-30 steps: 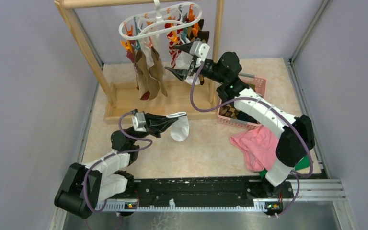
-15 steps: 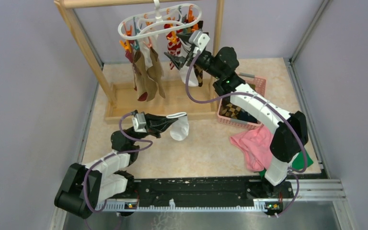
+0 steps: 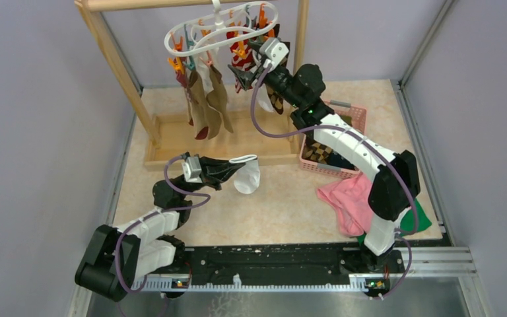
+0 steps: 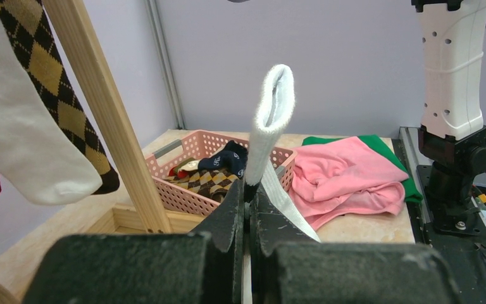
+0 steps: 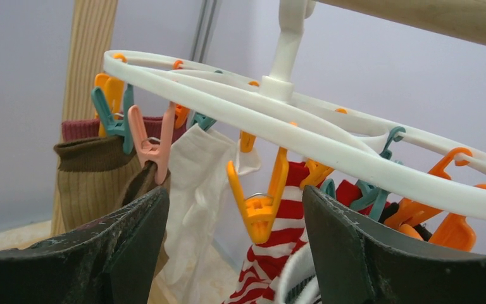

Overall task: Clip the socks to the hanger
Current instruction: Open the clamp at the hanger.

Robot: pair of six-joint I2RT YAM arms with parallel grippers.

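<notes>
**Sock pinched, clip framed high**

Fingers of the left gripper [image 4: 248,190] are pressed together on a plain white sock [image 4: 272,114], gripping it below the cuff. The cuff stands up above the tips, and the rest of the sock trails down past them. This arm holds it well above the middle of the table.

The right gripper [image 5: 234,193] is raised to the hanger [image 5: 228,95] with its jaws spread wide and nothing held. In the wrist view an orange clip [image 5: 256,212] hangs between the two fingers, but whether either finger touches it cannot be told.

The white ring hangs by its hook from the top bar of a wooden rack [image 3: 115,59]. Already clipped under it are brown socks [image 5: 92,183], a hanging white one [image 5: 196,171] and a red-white striped sock [image 5: 278,253].

The tabletop [image 3: 290,205] is beige and marbled, and the rack's flat base stands on its far side. A pink basket [image 3: 353,119] just right of that base holds argyle and dark socks. Nearer the arms, a pink cloth [image 3: 353,198] lies crumpled over a green cloth [image 3: 419,221] beside the right arm.

Plain lilac-grey walls [image 3: 39,132] close in the left, far and right sides. A black rail [image 3: 270,264] carrying both arm bases runs along the near edge.
</notes>
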